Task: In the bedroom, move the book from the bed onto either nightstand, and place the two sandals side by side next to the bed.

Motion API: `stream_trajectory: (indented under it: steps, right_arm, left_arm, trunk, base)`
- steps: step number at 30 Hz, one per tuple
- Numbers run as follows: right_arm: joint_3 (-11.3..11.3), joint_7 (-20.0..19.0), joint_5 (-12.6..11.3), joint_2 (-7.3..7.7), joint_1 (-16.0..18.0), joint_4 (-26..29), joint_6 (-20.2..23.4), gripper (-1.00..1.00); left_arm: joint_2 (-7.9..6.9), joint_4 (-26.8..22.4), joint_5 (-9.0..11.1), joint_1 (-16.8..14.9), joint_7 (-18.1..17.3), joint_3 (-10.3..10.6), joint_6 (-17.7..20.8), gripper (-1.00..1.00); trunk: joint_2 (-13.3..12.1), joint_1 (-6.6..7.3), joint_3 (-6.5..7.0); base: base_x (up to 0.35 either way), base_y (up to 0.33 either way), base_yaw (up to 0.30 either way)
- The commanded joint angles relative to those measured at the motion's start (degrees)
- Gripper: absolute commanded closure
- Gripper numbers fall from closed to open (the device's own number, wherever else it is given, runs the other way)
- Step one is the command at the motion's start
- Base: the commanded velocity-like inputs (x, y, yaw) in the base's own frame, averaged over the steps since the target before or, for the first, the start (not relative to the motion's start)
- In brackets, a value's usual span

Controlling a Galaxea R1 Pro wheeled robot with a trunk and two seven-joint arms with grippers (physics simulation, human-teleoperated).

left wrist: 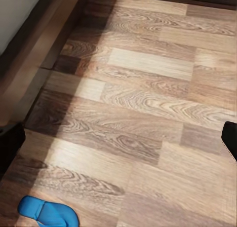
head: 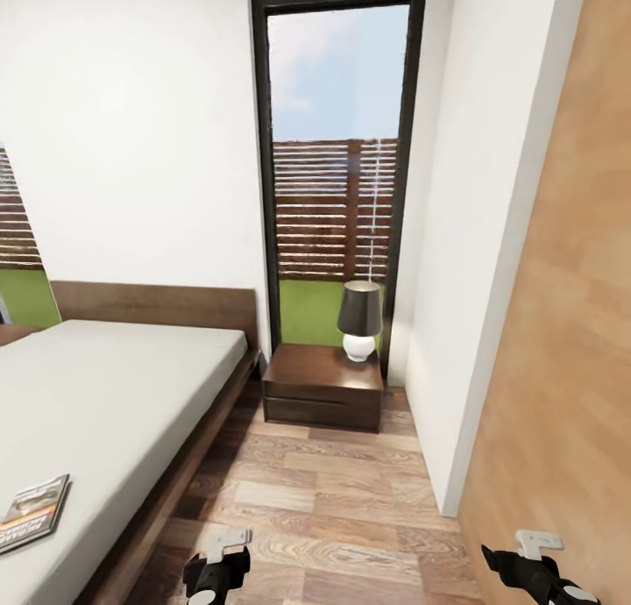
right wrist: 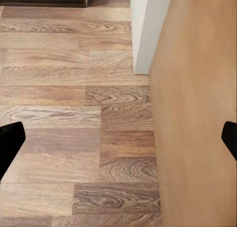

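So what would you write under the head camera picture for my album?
Bedroom: striped glossy book on the grey-mattress wooden bed, dark-brown two-drawer nightstand with lamp by the window, both grippers high over plank floor.

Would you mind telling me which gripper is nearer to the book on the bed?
The left. The left gripper sits high over the floor just beside the bed, close to the book. The right gripper is farther right, by the wooden panel.

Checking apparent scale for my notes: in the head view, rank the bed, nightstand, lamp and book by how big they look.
1. bed, the largest by far, cut off at the picture's edge.
2. nightstand.
3 and 4. lamp and book: they look about alike, and the book is nearer the camera and cropped, so no ranking.
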State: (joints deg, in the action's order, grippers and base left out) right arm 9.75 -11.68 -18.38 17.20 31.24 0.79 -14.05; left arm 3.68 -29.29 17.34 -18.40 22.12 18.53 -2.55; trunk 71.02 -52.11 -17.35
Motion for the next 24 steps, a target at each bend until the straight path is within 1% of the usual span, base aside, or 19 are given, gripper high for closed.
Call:
stream_trajectory:
  steps: [1, 10, 14, 18, 19, 22, 23, 24]
  right_arm:
    - [0.4, -0.3, -0.6, 0.02, 0.1, -0.1, -0.2, -1.00]
    - [0.4, -0.2, -0.5, 0.01, 0.1, -0.1, -0.2, -1.00]
    - [0.6, -0.2, -0.2, -0.30, 0.1, -0.1, -0.2, -1.00]
    - [0.9, 0.0, 0.1, -2.21, 0.1, -0.2, -0.1, -1.00]
    - [1.4, 0.3, 0.6, -3.64, 0.1, -0.4, 0.3, -1.00]
    - [3.0, 1.6, 2.2, -5.79, 0.1, -0.5, 1.7, -1.00]
    - [4.1, 2.8, 3.5, -6.97, 0.1, -0.5, 3.2, -1.00]
    - [4.6, 3.4, 4.1, -7.47, 0.1, -0.5, 4.0, -1.00]
  left_arm:
    - [-0.04, 0.0, 0.6, -0.1, 0.4, 0.5, -0.3, -1.00]
    - [-0.05, 0.0, 0.4, -0.1, 0.4, 0.5, -0.4, -1.00]
    - [-0.06, 0.0, 0.4, -0.1, 0.5, 0.5, -0.4, -1.00]
    - [-0.03, 0.0, 0.5, -0.1, 0.4, 0.5, -0.4, -1.00]
    - [-0.02, 0.0, 0.5, -0.1, 0.4, 0.5, -0.4, -1.00]
    - [0.00, 0.0, 0.5, -0.1, 0.2, 0.5, -0.4, -1.00]
    - [0.00, 0.0, 0.5, -0.1, 0.2, 0.5, -0.4, -1.00]
    - [0.00, 0.0, 0.5, -0.1, 0.1, 0.5, -0.4, -1.00]
  trunk:
    - [-0.4, 0.19, 0.11]
    - [-4.0, 2.17, 1.73]
    - [-5.6, 3.05, 2.45]
    - [-7.2, 3.92, 3.17]
    - [-7.6, 4.14, 3.35]
    - [-8.8, 4.80, 3.88]
    - [-9.2, 5.02, 4.06]
    - [-9.6, 5.24, 4.24]
  base:
    - [0.330, 0.000, 0.000]
    - [0.325, 0.000, 0.000]
    - [0.157, 0.000, 0.000]
    - [0.052, 0.000, 0.000]
    - [0.023, 0.000, 0.000]
    - [0.015, 0.000, 0.000]
    - [0.008, 0.000, 0.000]
    - [0.006, 0.000, 0.000]
